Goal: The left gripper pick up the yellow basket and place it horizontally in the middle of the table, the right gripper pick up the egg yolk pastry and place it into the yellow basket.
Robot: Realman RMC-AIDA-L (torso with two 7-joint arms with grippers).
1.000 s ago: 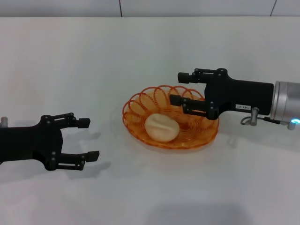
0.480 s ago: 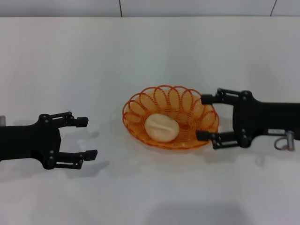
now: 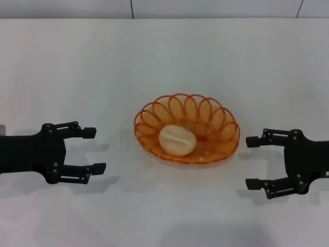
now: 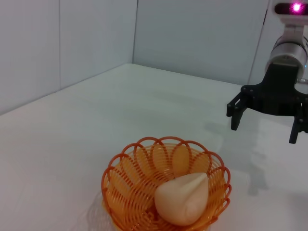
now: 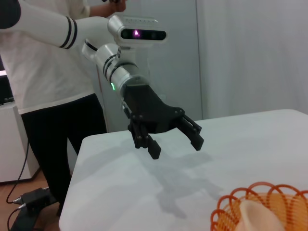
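Resting in the yellow basket (image 3: pixel 208 135), the egg yolk pastry (image 3: pixel 177 139); left end effector (image 3: pixel 94 150) and right end effector (image 3: pixel 252 162) both spread.

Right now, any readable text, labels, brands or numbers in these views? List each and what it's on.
None readable.
The yellow basket, egg yolk pastry and table carry no print.
The left gripper and right gripper show no label.
The lit magenta spot on the robot's head is a light, not text.

The yellow basket (image 3: pixel 205 135) is orange-yellow wire with a looped rim. The egg yolk pastry (image 3: pixel 177 139) is pale cream. Both grippers, left gripper (image 3: pixel 94 149) and right gripper (image 3: pixel 251 162), are black on the white table (image 3: pixel 164 62).
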